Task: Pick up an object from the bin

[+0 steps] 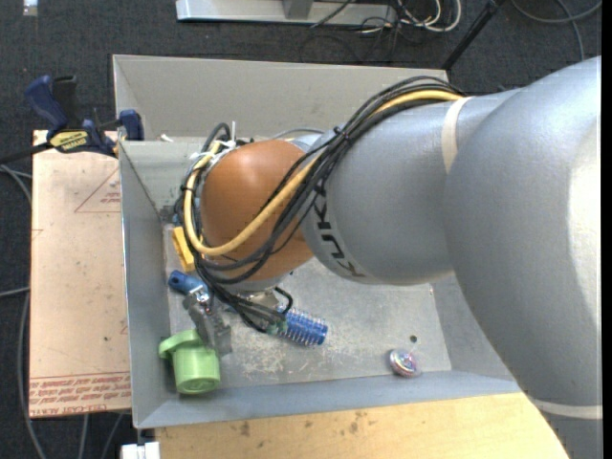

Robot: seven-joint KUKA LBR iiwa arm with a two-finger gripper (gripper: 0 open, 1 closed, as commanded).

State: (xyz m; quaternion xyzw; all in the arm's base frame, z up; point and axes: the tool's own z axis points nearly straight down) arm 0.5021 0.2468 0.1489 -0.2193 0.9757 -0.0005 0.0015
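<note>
Looming closest to the lens, the arm comes in from the right and bends down into the bin, its orange cover and looped cables hiding much of the far left floor. Below that cover the gripper hangs low in the near left corner. Its tip is just beside, perhaps touching, the upper right side of a green plastic piece. Whether the jaws are spread or pressed together cannot be told from this angle, and nothing can be seen pinched between them.

The green piece looks like a short stubby cylinder with a flat flange at its upper left. Its round end faces roughly up and toward the near wall, so its short axis tilts that way. Being nearest the tip, it seems the likeliest pick, and the low, corner-hugging pose fits that.

Farther right lies a blue bristled roller, its long axis running left to right with a slight downward slant. A small round trinket sits well apart by the near wall. A yellow piece and a blue piece peek out along the left wall.
</note>
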